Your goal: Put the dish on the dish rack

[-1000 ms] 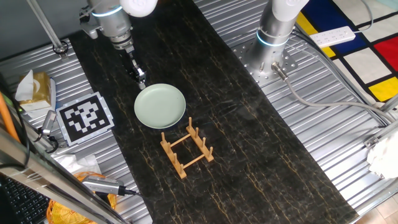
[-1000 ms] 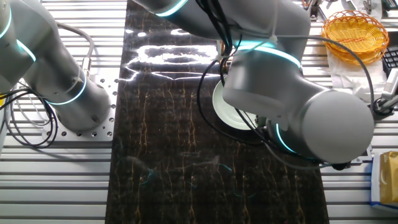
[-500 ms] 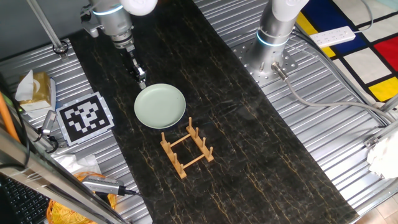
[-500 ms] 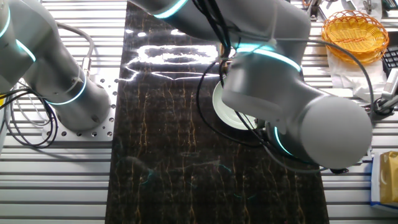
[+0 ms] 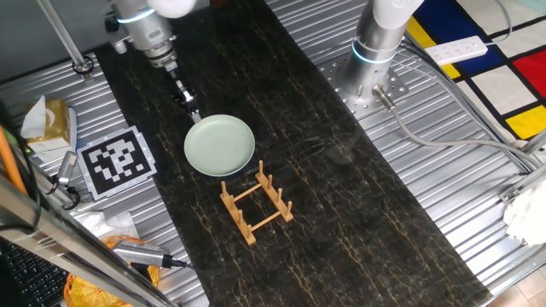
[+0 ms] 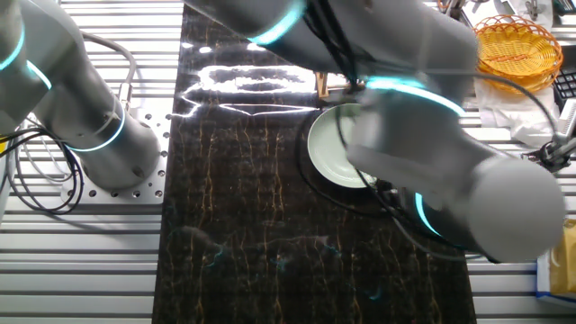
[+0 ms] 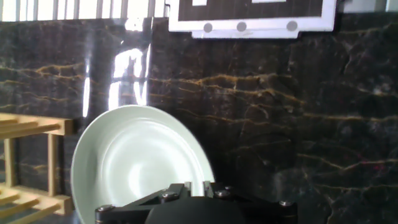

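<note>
**Arm shifts at the plate's rim, grip unconfirmed**

Since a second ago the arm's upper body has swung toward the far-left corner in one fixed view and smeared into blur in the other, while the round, shallow, pale mint-green dish [image 5: 220, 145] lies where it lay, flat on the black gold-veined marble table [image 5: 341, 170]. The two-finger gripper [image 5: 193, 112] sits at the plate's far rim; whether its jaws are pinching the edge I cannot tell, since the hand view shows only the two fingertips close together at the rim. The small light-brown wooden dish rack [image 5: 256, 207] stands just beside the plate, apart from it.

Risks, as I judge them: a shallow pinch on a glossy rim could slip once lifted, and a tilted plate could strike the pegs and shove the light rack aside.
</note>
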`<state>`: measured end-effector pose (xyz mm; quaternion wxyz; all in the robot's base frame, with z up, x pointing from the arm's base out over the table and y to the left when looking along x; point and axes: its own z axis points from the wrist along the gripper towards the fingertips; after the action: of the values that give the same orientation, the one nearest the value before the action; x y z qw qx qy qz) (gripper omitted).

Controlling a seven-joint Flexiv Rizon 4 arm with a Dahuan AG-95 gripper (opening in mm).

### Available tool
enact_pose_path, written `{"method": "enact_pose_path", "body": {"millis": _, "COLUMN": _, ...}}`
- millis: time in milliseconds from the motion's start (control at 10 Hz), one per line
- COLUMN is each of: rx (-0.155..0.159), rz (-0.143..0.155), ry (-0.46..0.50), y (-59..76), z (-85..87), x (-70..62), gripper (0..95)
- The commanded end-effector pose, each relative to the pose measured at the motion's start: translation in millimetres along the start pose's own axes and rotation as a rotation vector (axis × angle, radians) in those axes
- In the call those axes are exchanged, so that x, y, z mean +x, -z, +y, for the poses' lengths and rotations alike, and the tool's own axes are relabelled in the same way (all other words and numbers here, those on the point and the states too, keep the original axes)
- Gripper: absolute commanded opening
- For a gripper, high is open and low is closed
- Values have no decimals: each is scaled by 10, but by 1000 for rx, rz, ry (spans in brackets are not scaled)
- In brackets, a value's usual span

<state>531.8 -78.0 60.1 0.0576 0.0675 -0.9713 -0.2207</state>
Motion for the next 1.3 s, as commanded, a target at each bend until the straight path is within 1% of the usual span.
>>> {"method": "enact_pose_path", "body": {"millis": 100, "rx": 87, "rz": -17, "ry": 11, "y": 4, "z": 18, "x": 26, "gripper": 190}}
{"method": "enact_pose_path", "body": {"millis": 200, "rx": 77, "rz": -28, "ry": 25, "y": 4, "z": 18, "x": 26, "gripper": 190}}
{"method": "enact_pose_path", "body": {"millis": 300, "rx": 74, "rz": -36, "ry": 33, "y": 4, "z": 18, "x": 26, "gripper": 190}}
{"method": "enact_pose_path", "body": {"millis": 400, "rx": 74, "rz": -51, "ry": 43, "y": -21, "z": -11, "x": 33, "gripper": 190}}
{"method": "enact_pose_path", "body": {"millis": 500, "rx": 74, "rz": -65, "ry": 41, "y": -77, "z": -80, "x": 43, "gripper": 190}}
{"method": "enact_pose_path", "body": {"millis": 600, "rx": 74, "rz": -69, "ry": 39, "y": -106, "z": -125, "x": 40, "gripper": 190}}
{"method": "enact_pose_path", "body": {"millis": 700, "rx": 67, "rz": -80, "ry": 36, "y": -124, "z": -164, "x": 35, "gripper": 190}}
{"method": "enact_pose_path", "body": {"millis": 800, "rx": 49, "rz": -87, "ry": 35, "y": -123, "z": -182, "x": 37, "gripper": 190}}
{"method": "enact_pose_path", "body": {"millis": 900, "rx": 37, "rz": -88, "ry": 30, "y": -121, "z": -187, "x": 38, "gripper": 190}}
{"method": "enact_pose_path", "body": {"millis": 1100, "rx": 5, "rz": -92, "ry": 33, "y": -167, "z": -232, "x": 20, "gripper": 190}}
{"method": "enact_pose_path", "body": {"millis": 1300, "rx": 2, "rz": -88, "ry": 53, "y": -174, "z": -239, "x": 18, "gripper": 190}}
